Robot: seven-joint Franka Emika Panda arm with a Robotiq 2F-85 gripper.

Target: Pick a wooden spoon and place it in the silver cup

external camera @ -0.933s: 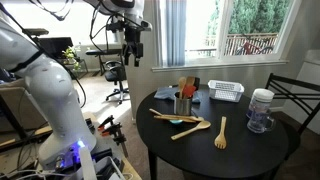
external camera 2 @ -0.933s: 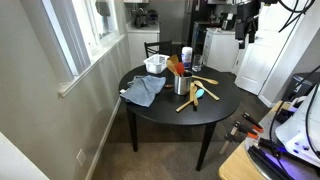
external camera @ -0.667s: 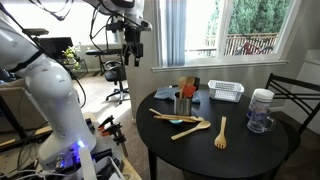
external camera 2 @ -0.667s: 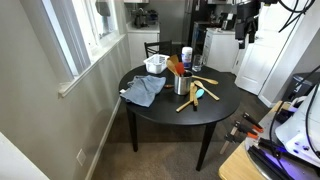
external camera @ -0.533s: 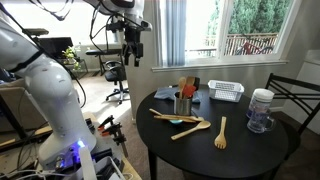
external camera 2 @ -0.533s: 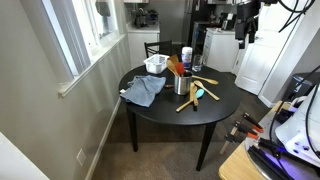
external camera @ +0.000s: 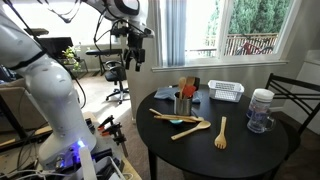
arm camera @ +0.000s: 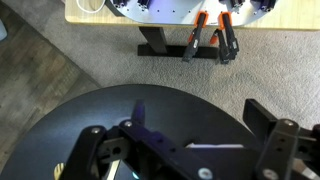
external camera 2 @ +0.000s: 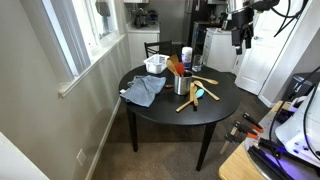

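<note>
The wooden spoon (external camera: 163, 115) lies flat on the round table (external camera: 250, 150), just beside the silver cup (external camera: 183, 104). Well apart from the cup, beyond the table's edge, the gripper (external camera: 133, 58) hangs high, jaws apart and empty.

Gripper (external camera: 133, 52) too small in both ext. views, cropped in wrist view.

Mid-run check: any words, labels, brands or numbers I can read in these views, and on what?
None: no text is readable in any view.
The jar shows no legible label at this size.
The silver cup looks plain; any marking on it is too small to tell.
</note>
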